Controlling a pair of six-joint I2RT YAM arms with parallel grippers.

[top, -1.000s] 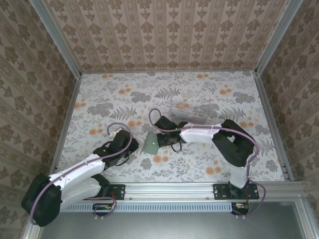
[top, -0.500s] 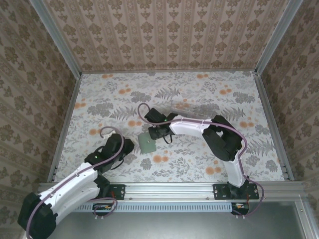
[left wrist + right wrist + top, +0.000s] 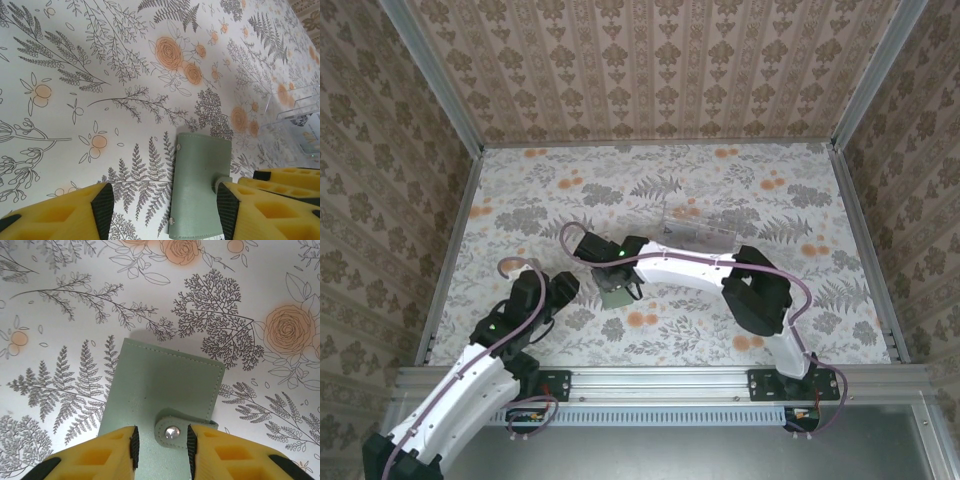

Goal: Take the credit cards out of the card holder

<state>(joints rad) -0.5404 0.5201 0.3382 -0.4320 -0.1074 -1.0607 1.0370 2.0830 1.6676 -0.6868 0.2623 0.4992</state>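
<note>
Top external view: the card holder (image 3: 616, 293) lies flat and shut on the flowered bench (image 3: 770, 180), left of centre and towards the near edge, with a clear tray (image 3: 700, 235) well apart to its far right. The credit cards are judged to be inside the holder, since its snap tab (image 3: 172, 432) is fastened over the cover. The right arm stretches low across the bench from its base at the near right, forearm almost level and wrist turned down, so that the right end effector (image 3: 161, 440) stands over the holder's far part. Its yellow fingers (image 3: 100, 457) are partly spread, one on each side of the tab, and they pinch nothing. This placement suggests the tab is to be caught and lifted before any card can be drawn. The left arm rises from the near left and bends forward at the elbow, its wrist angled down towards the holder from the left. The left end effector (image 3: 162, 202) is spread wide and empty, and the holder lies just beyond its fingertips, nearer one of them. The pose reads as preparation to pin or steady the cover — a light, flat wallet would likely slide if pulled by one arm alone.
</note>
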